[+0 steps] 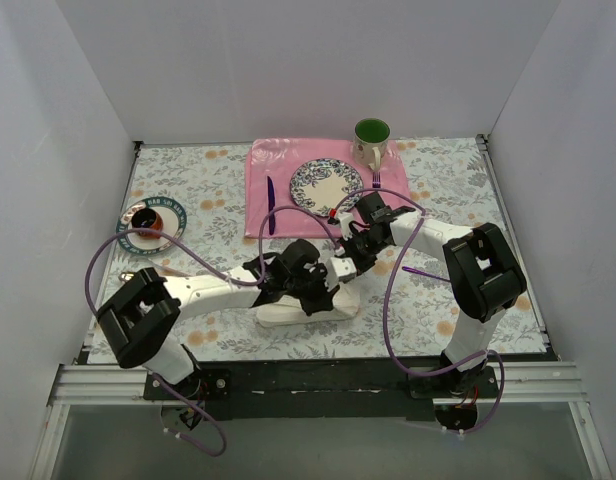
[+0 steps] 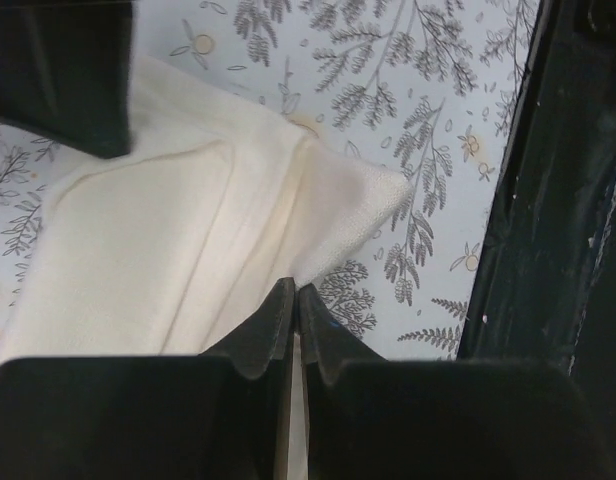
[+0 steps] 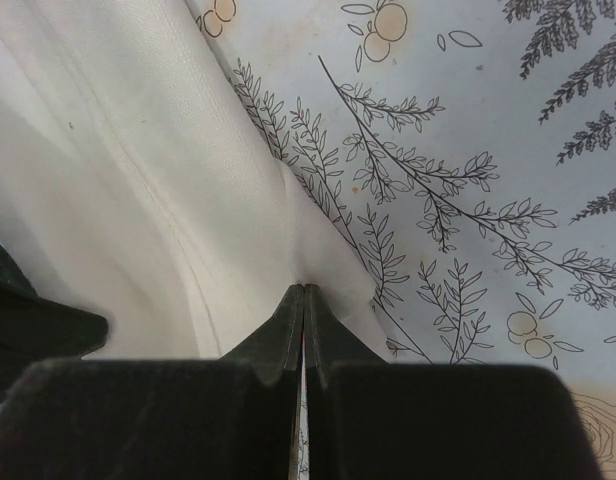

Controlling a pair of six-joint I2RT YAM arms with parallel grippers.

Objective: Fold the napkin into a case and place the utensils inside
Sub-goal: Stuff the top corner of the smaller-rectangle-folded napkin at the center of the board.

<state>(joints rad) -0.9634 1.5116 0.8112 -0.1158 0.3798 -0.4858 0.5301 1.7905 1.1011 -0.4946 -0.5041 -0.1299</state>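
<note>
1. A green-lined mug is seen at the far right corner of the pink placemat, contents not discernible. A patterned plate is set on the placemat. A dark item is held in the saucer at far left.
2. The napkin is laid folded at near centre, long axis left-right. A purple utensil is seen right of it, apart.
3. The left claw is closed on a napkin edge; the right claw likewise.
4. The desk is floral-printed and walled in white.
</note>
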